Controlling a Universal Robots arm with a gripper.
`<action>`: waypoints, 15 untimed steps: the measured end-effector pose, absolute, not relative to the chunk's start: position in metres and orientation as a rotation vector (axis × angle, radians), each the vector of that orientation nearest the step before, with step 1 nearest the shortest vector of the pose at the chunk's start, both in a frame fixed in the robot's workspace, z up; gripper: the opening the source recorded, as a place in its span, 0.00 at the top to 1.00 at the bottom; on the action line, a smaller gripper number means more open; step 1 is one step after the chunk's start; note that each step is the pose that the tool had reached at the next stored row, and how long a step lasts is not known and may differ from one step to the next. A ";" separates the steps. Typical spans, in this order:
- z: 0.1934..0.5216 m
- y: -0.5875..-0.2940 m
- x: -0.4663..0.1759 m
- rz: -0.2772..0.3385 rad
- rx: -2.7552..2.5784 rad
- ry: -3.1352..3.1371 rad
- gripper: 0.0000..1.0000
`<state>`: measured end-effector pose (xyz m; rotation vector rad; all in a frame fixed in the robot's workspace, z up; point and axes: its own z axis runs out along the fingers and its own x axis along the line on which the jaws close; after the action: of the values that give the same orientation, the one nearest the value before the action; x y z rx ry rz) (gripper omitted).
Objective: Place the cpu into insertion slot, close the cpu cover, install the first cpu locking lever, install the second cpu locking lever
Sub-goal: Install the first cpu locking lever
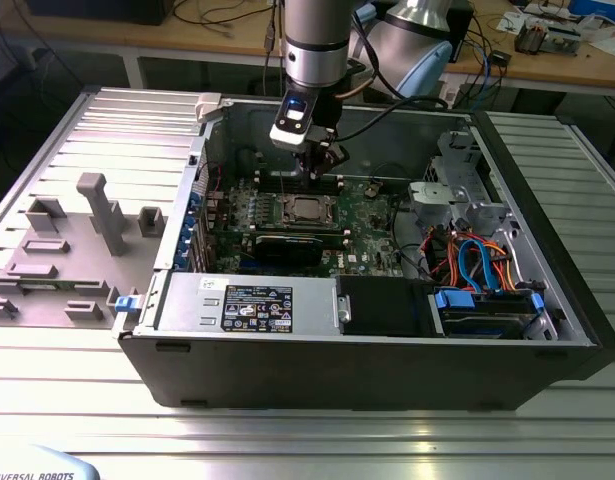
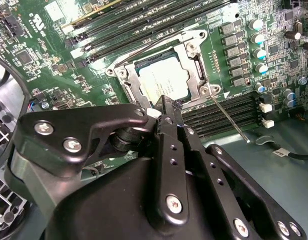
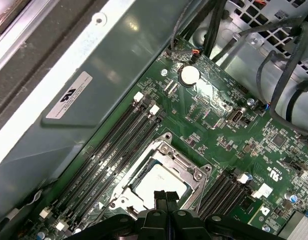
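cpu (image 2: 161, 82): seated, cpu cover (image 2: 196, 65) down
fingers (image 3: 160, 197): pressed together, empty
locking lever (image 2: 229, 119): we'd press steadily, keeping contact

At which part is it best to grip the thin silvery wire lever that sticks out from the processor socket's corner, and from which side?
Take the thin silvery wire lever near its free, bent end, far from its pivot by the square silvery cpu cover. Come from above, probably, closing across the rod: it is thin and straight, and the long black memory slots lie beneath it.
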<state>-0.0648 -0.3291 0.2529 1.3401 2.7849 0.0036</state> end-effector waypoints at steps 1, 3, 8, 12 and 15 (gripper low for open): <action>0.253 -0.329 -0.065 0.004 1.340 2.785 0.89; 0.253 -0.329 -0.065 0.004 1.340 2.785 0.89; 0.253 -0.329 -0.065 0.007 1.213 2.843 0.89; 0.253 -0.329 -0.065 0.010 1.088 2.893 0.89; 0.253 -0.329 -0.065 0.014 0.962 2.938 0.89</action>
<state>-0.0648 -0.3291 0.2528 0.9616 2.9379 0.0138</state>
